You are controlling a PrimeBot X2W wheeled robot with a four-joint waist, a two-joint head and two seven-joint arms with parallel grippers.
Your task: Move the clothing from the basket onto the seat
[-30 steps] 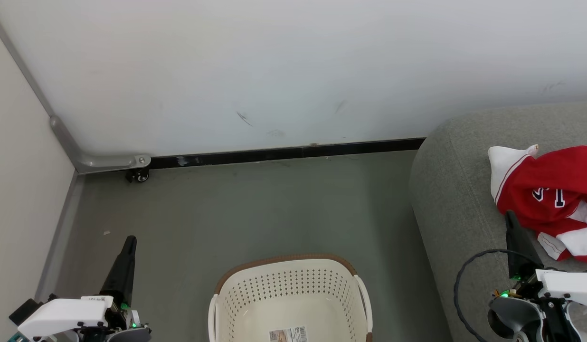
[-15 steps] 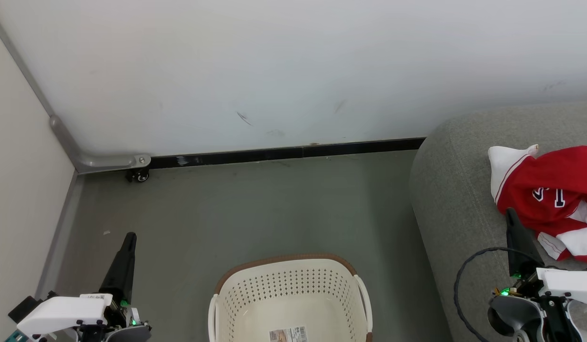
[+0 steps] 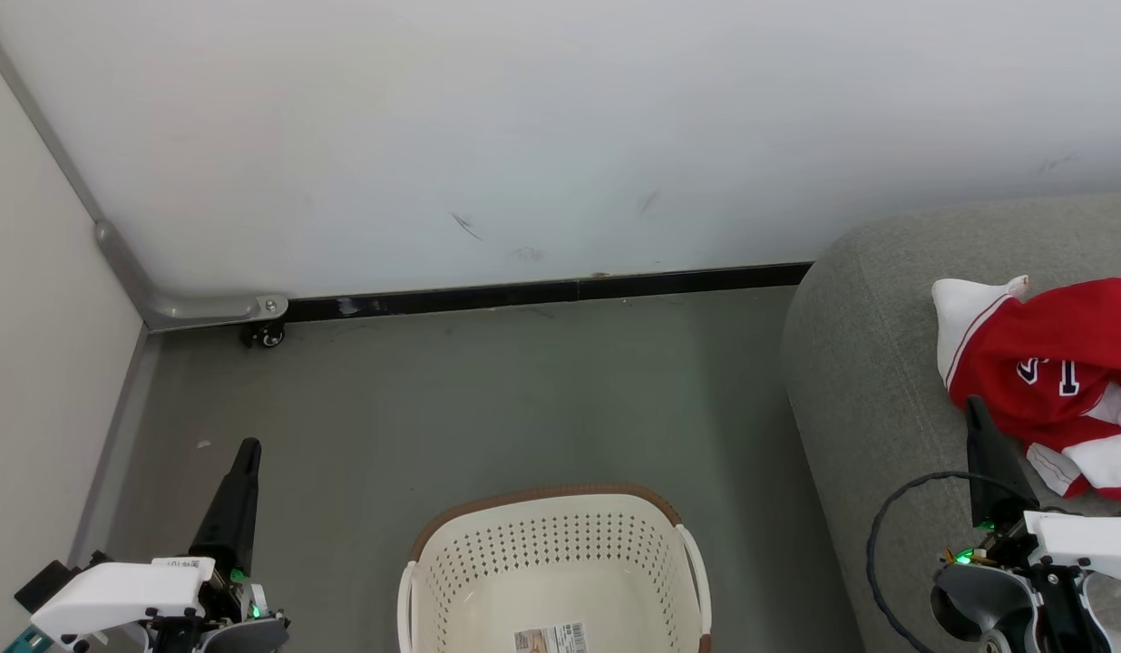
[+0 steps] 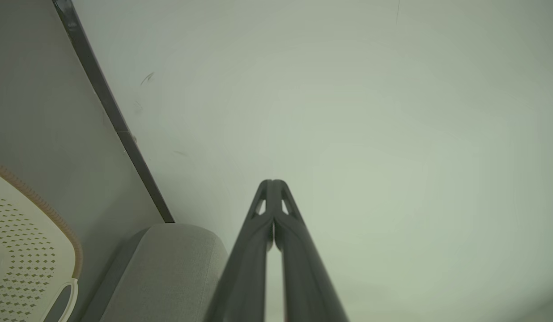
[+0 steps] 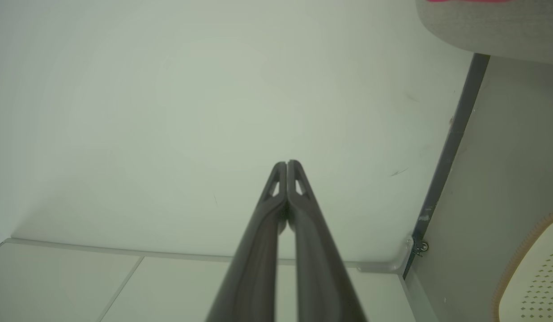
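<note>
The red clothing (image 3: 1059,372) with white trim lies crumpled on the grey seat (image 3: 869,381) at the right of the head view. The cream basket (image 3: 551,562) with a brown rim stands on the floor at bottom centre, holding just a paper label (image 3: 550,638). My left gripper (image 3: 248,446) is shut at lower left, above the floor left of the basket. Over the seat, my right gripper (image 3: 975,404) is shut, its tip just beside the clothing's lower edge. In the wrist views the left gripper (image 4: 272,182) and the right gripper (image 5: 287,163) both show pressed-together fingers with nothing between them.
A white wall (image 3: 524,136) with a black skirting strip (image 3: 542,292) closes the far side. A metal frame corner with a small castor (image 3: 268,337) sits at the left wall. Grey floor (image 3: 488,399) lies between basket and wall. A black cable (image 3: 896,535) loops by my right wrist.
The left gripper has crept slightly up in the view. The right gripper, clothing and basket have stayed in place.
</note>
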